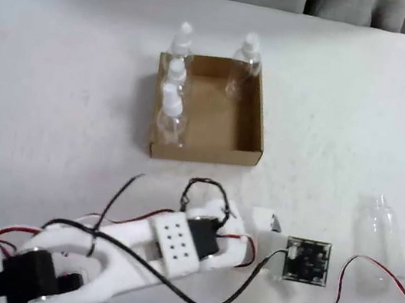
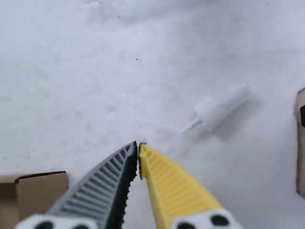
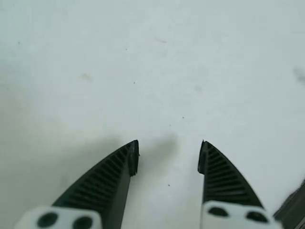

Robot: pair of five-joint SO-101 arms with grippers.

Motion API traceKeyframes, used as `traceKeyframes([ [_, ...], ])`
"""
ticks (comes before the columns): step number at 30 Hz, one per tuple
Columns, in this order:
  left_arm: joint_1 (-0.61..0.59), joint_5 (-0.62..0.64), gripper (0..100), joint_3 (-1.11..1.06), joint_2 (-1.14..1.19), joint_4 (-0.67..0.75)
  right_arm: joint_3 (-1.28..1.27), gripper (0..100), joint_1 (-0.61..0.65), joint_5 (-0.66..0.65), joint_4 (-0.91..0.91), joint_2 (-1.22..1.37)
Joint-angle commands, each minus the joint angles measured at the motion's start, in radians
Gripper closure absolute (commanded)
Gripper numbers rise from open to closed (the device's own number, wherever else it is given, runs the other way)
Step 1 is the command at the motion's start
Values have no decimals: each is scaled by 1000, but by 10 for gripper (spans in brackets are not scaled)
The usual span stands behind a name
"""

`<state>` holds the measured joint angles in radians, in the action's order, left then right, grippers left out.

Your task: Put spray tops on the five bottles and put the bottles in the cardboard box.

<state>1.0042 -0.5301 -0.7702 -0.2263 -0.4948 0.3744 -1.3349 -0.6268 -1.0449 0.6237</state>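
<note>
**Left jaws together short of the spray top, right jaws apart over bare table**

Your left gripper [image 2: 139, 143] had its grey and yellow jaws pressed together tip to tip, with nothing between them. The tips pointed down at the white table [image 2: 95, 86]. The loose spray top [image 2: 219, 107] lay on its side on the table, ahead of those tips and off to the yellow jaw's side. It was near them but not touching, with its thin tube end turned back toward the jaws. A corner of the cardboard box [image 2: 33, 191] sat behind the tips on the grey jaw's side, well apart from the spray top.

Your right gripper [image 3: 167, 150] held its two black jaws apart with only table surface in the gap, and nothing was gripped or touched.

From above, the cardboard box [image 1: 247, 139] stood open beyond both arms. Four capped bottles [image 1: 172, 111] stood upright at it. Two were along one side wall and one was in the far corner of the opposite side. One was at the far corner above the first two, and you could not tell whether its base was inside the box or just behind it. The uncapped bottle [image 1: 382, 228] lay on its side on the table, well apart from the box and beyond the right arm. A small camera board [image 1: 307, 261] with black and red wires [image 1: 370, 265] sat between the two arms.
</note>
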Motion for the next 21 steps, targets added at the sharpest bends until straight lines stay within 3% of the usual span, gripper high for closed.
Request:
traceKeyframes([
  [1, 64, 11, 976, -54, -65, 74, 43, 829, -2, -2, -12, -12],
  [6, 81, 11, 976, -14, 77, 155, 43, 829, -2, -2, -12, -12],
  [11, 62, 11, 976, 114, 265, 107, 43, 829, 1, -3, -12, -12],
  [21, 108, 9, 976, 133, 275, 72, 41, 829, 1, -8, -12, -12],
])
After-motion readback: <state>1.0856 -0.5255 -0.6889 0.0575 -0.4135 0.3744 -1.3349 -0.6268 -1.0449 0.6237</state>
